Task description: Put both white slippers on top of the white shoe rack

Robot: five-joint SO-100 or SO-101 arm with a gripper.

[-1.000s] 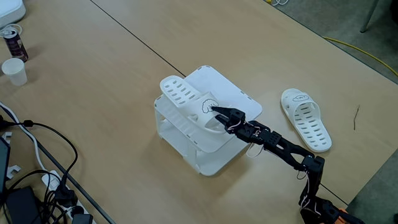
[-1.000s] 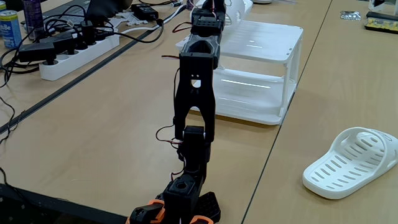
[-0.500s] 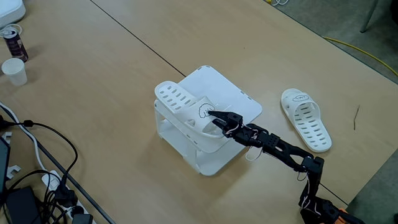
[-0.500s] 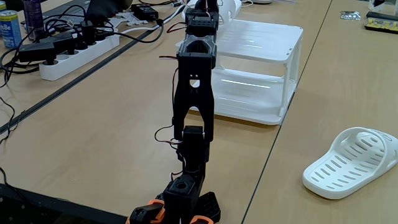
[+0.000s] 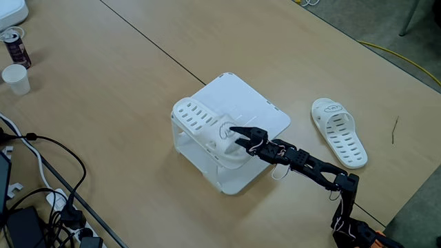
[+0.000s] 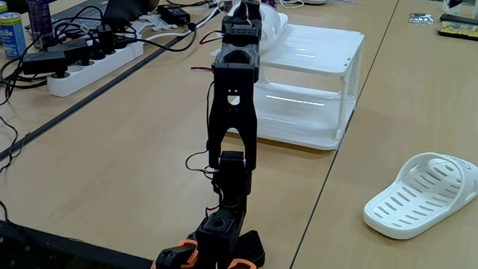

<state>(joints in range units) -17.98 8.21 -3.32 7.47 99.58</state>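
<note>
White moulded plastic slipper [image 5: 205,127] on white plastic shoe rack [image 5: 242,105]: light, stiff, slick; strap suits grasp. Gripper [image 5: 233,131] jaws parted beside strap. Second slipper [image 5: 339,130] on tabletop [image 5: 103,76].

No lettering reads here. The slipper on the rack [image 5: 207,127] carries a small drawn face at about five o'clock on its strap, a drawing and no word. The slipper on the table [image 5: 340,131] bears a faint mark at its eleven o'clock end, and the can [image 5: 15,47] has print, both too small to read.
</note>
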